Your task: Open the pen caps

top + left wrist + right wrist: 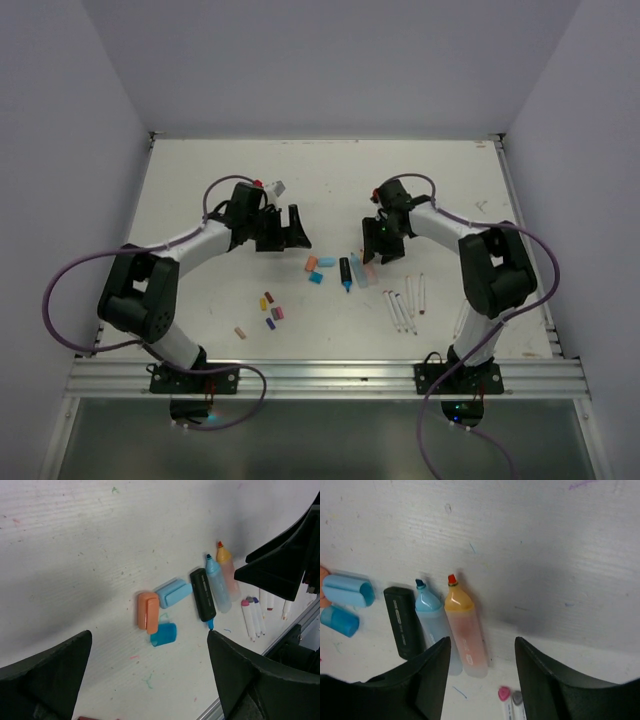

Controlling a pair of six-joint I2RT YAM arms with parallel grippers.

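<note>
Three chunky caps lie flat mid-table (330, 180), off their markers and just left of them: one orange cap (148, 612), one light-blue cap (173, 592), one deeper-blue cap (163, 634).
- Left wrist view: the orange cap's long axis stands upright in frame. The light-blue cap slants beside its top end. The deeper-blue cap lies crosswise at its lower end.
- Right wrist view: the light-blue cap's open mouth faces the black marker (202, 595).

Six small caps (264, 303) sit nearer the left arm's base: yellow, dark red, grey, pink and purple clustered, peach apart. They are too small to tell which way they point.

Three marker bodies lie parallel, side by side. The black marker's tip points to the near edge. The tips of the blue marker (217, 582) and salmon marker (227, 570) point to the far edge.

Six white pens (400, 308) lie right of the markers, lengthwise near-to-far.

The left gripper (285, 235) hangs over the chunky caps, jaws spread wide, nothing held. The right gripper (380, 250) hangs over the markers, jaws apart, empty.
</note>
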